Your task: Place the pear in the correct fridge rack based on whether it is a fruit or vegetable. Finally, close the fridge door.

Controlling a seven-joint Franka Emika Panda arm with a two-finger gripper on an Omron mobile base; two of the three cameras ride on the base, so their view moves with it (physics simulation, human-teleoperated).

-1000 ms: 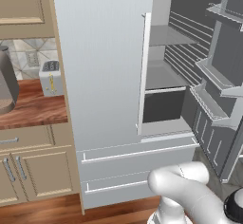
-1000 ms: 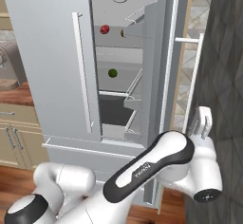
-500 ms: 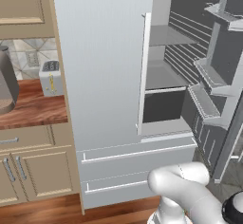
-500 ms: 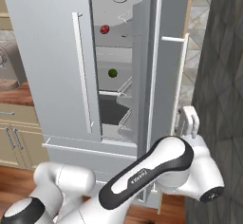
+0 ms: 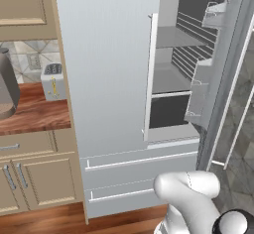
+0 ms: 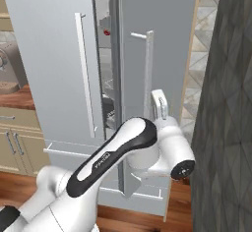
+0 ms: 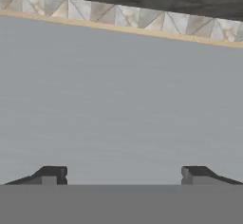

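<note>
Door Half Shut

Swinging in since before, the big fridge door (image 6: 147, 69) looks heavy and stiff; push its flat face. Gripper (image 7: 123, 173), fingers spread, holds nothing, low in the hand view. Pear: cannot tell where

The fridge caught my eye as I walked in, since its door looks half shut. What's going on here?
The robot arm is closing the fridge door. Its gripper faces the door's flat grey outer face with jaws apart, holding nothing. In the right base view the door is half shut, leaving a gap through which a small red fruit shows. In the left base view the fridge rack is visible past the door's edge.
</note>
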